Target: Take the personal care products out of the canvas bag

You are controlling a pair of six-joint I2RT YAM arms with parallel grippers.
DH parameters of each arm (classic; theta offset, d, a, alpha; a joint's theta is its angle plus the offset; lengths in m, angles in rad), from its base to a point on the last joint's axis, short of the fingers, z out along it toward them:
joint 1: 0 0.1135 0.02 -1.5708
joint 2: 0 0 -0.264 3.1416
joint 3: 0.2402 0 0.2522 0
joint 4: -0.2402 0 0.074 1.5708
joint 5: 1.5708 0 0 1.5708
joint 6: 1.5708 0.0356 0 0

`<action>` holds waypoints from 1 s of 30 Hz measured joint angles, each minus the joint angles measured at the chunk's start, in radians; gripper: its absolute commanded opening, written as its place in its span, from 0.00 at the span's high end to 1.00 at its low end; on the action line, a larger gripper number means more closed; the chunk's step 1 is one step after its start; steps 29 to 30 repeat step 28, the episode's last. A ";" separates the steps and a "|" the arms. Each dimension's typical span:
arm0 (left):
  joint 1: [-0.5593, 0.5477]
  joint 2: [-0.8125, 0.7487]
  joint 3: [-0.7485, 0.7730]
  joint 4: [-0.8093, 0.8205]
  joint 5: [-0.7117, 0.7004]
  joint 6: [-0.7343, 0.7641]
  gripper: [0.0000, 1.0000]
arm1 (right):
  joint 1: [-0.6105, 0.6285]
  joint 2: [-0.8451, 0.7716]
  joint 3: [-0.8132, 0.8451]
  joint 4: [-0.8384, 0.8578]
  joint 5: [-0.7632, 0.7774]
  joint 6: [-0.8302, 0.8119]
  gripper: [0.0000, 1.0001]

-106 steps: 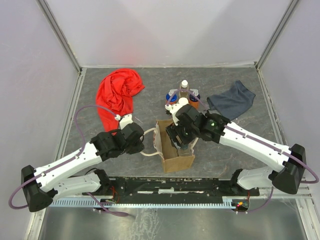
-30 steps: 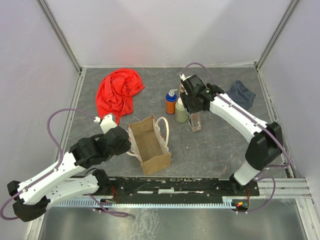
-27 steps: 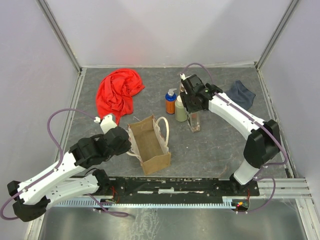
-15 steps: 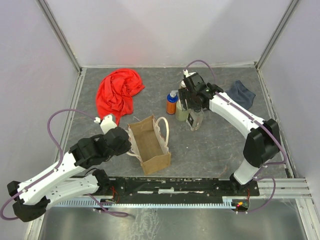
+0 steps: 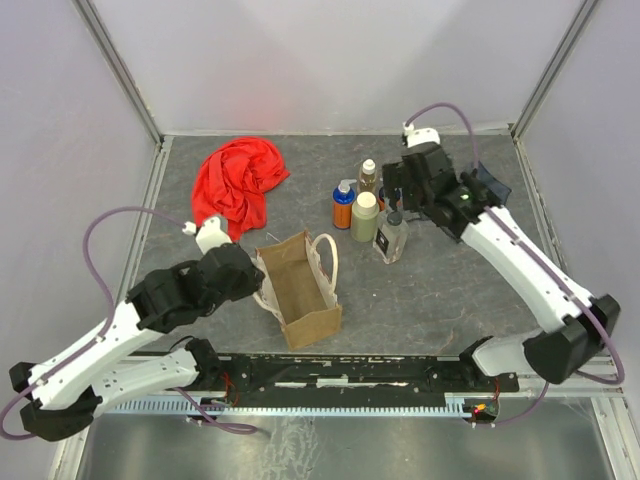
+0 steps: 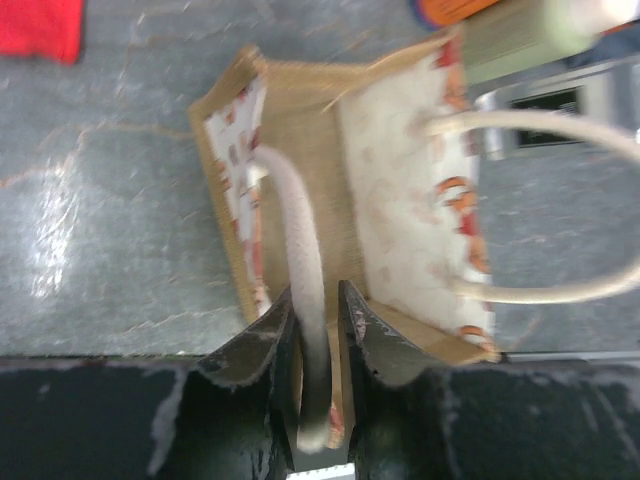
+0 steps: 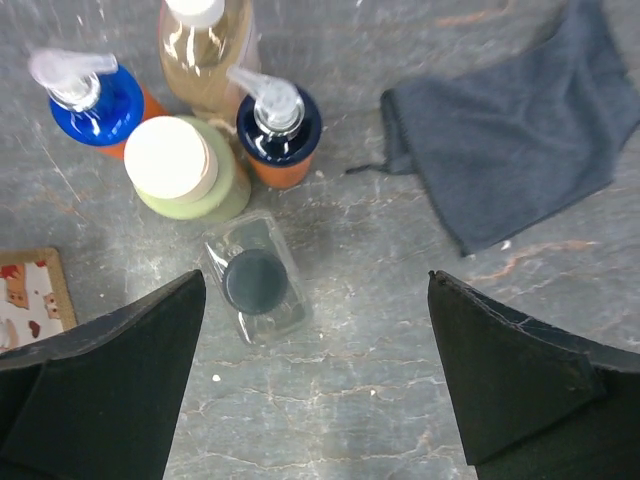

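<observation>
R claw [image 7: 316, 280] is now spread wide, lifted off the clear square btl [image 7: 255, 285] it clamped a sec ago. That btl stands free on the desk [image 7: 330, 420], just near of the beige btl [image 7: 175, 165], orange btl [image 7: 85, 100], second orange btl [image 7: 280, 135] & amber btl [image 7: 205, 40], all packed tight. Five out and the canvas bag [image 5: 300, 285] looks empty, so prob done. L claw [image 6: 312, 320] is loosening on the cream handle [image 6: 300, 240], bag upright near-left of the btls. Bare desk near & right; blue-grey cloth [image 7: 510, 150] far right, red cloth [image 5: 235, 185] far left.

The left gripper [image 6: 314, 312] is loosening around 1 cream handle [image 6: 298, 220] of the open canvas bag [image 6: 400, 230], seen from above on a grey tabletop [image 6: 100, 250].
</observation>
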 measured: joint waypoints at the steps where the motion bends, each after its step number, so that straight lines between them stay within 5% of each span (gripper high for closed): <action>1: 0.000 0.005 0.039 0.001 -0.003 0.019 0.68 | -0.003 -0.026 0.019 -0.013 0.010 -0.006 0.00; 6: 0.000 0.089 0.332 0.029 -0.085 0.156 0.53 | -0.041 -0.062 0.162 -0.059 0.023 -0.032 0.00; 13: 0.026 0.224 0.547 0.150 -0.270 0.413 0.14 | -0.212 -0.055 0.186 -0.086 -0.121 -0.014 0.00; 15: 0.134 0.264 0.562 0.186 -0.249 0.500 0.10 | -0.264 -0.054 0.178 -0.086 -0.172 -0.003 0.00; 19: 0.623 0.402 0.597 0.251 -0.001 0.605 0.04 | -0.334 -0.048 0.170 -0.089 -0.255 0.010 0.00; 22: 0.806 0.539 0.611 0.252 0.134 0.636 0.04 | -0.341 -0.047 0.165 -0.091 -0.296 0.011 0.00; 30: 0.845 0.618 0.542 0.262 0.299 0.663 0.04 | -0.360 -0.050 0.131 -0.089 -0.343 0.011 0.00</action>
